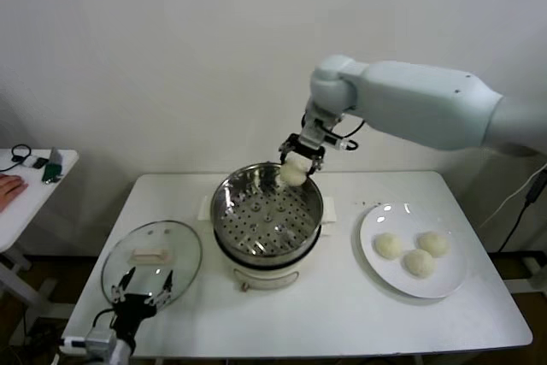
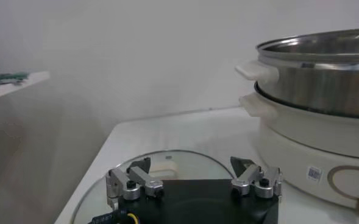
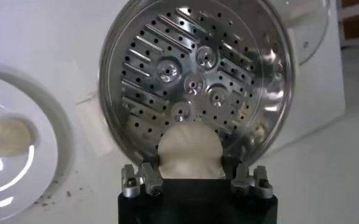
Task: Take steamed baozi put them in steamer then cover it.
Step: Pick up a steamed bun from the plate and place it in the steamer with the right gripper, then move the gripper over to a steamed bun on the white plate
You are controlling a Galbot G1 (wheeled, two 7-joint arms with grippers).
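Note:
My right gripper point(image 1: 295, 164) is shut on one off-white baozi point(image 1: 292, 173) and holds it over the far rim of the steel steamer point(image 1: 224, 211). In the right wrist view the baozi point(image 3: 188, 151) sits between the fingers above the perforated tray point(image 3: 191, 79), which holds nothing. Three more baozi point(image 1: 417, 261) lie on the white plate point(image 1: 376, 269) at the right. The glass cover point(image 1: 184, 250) with its cream handle point(image 1: 150, 256) lies flat on the table left of the steamer. My left gripper point(image 1: 144, 286) is open, low at the cover's near edge, also in the left wrist view point(image 2: 194, 176).
The steamer stands mid-table on its white base point(image 2: 313, 146) with side handles. A small side table point(image 1: 34, 179) at the far left holds small items, and a person's hand point(image 1: 8, 184) rests on it. The white table point(image 1: 342, 318) reaches the near edge.

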